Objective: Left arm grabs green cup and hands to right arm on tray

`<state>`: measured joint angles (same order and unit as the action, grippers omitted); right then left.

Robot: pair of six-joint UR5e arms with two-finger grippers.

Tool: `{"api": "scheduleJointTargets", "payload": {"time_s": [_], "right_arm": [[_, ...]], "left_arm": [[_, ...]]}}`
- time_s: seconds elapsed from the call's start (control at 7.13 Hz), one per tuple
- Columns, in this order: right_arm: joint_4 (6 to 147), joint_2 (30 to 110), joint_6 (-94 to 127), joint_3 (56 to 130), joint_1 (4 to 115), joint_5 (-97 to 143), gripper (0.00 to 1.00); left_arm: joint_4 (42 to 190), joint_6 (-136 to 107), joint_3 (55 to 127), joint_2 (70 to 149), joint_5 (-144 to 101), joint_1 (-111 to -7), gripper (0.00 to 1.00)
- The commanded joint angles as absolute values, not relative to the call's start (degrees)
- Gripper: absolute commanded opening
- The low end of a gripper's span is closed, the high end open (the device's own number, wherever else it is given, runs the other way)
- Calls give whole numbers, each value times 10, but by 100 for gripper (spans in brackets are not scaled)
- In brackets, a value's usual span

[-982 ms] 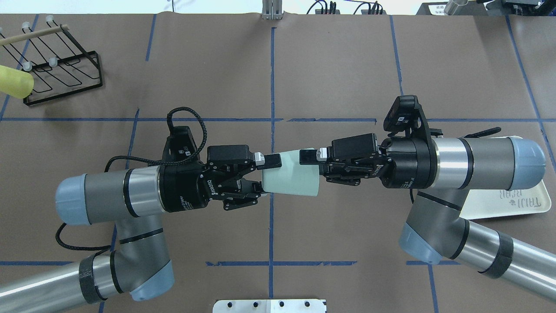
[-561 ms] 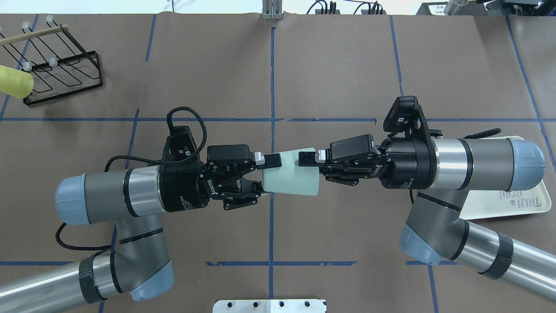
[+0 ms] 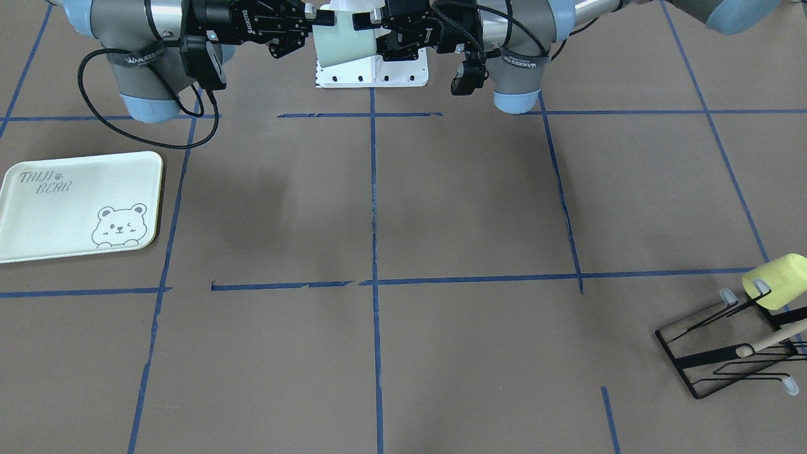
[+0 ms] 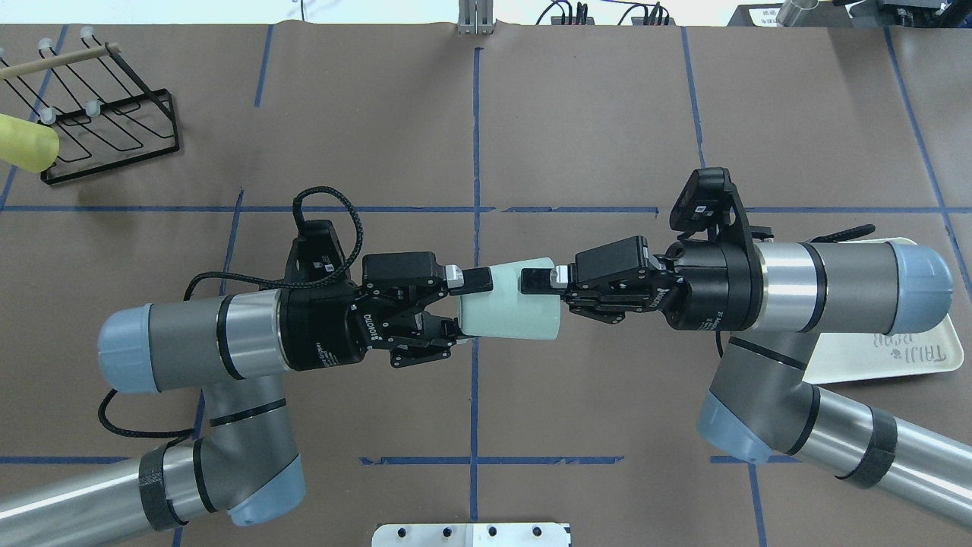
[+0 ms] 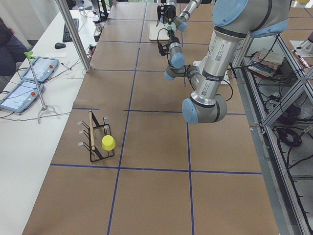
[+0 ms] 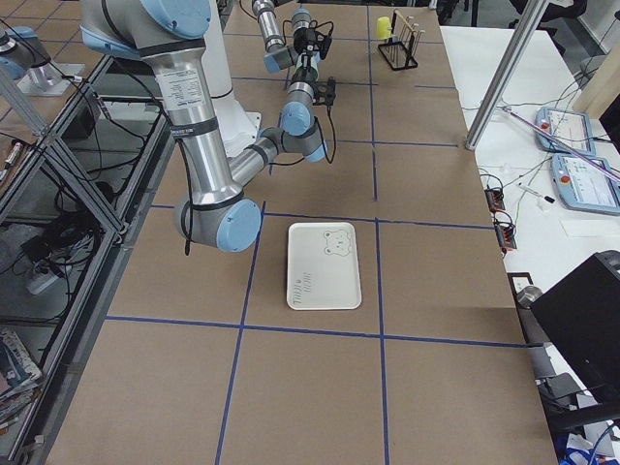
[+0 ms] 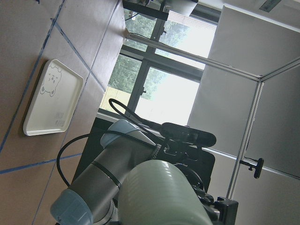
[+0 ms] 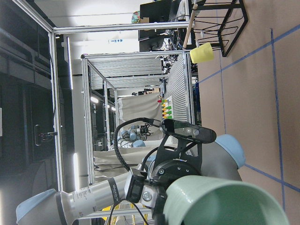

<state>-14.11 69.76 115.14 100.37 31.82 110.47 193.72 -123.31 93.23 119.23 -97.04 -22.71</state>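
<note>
The green cup (image 4: 505, 308) hangs on its side in mid-air over the middle of the table, base toward the left arm. My left gripper (image 4: 463, 304) holds its base end, jaws wide apart. My right gripper (image 4: 543, 292) has closed on the rim end: one finger lies on the cup's wall, the other is hidden behind or inside it. The front-facing view shows the cup (image 3: 343, 41) between both grippers. Its side shows at the bottom of the left wrist view (image 7: 159, 197), its open mouth at the bottom of the right wrist view (image 8: 225, 201). The tray (image 4: 911, 357) lies on the table, partly under the right arm, with nothing on it (image 3: 63, 208).
A black wire rack (image 4: 114, 129) with a pale yellow cup (image 4: 26, 144) hung on it stands at the table's far left corner. A white mounting plate (image 4: 471, 534) sits at the robot's base. Blue tape lines grid the brown tabletop.
The right gripper's jaws have narrowed onto the cup's rim and its top finger has slid a little further over the cup. The left gripper and cup have barely moved.
</note>
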Motion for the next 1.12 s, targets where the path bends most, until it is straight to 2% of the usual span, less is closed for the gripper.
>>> {"api": "scheduleJointTargets", "payload": {"time_s": [0.0,0.98], "right_arm": [[-137,698,1150,1004,318,1105,0],[-148,705,1152,1011,323,1110,0]], "left_arm": [[1936,-1233,933,1193,-970,-227,100],[1934,-1232,933,1192,-970,-241,100]]}}
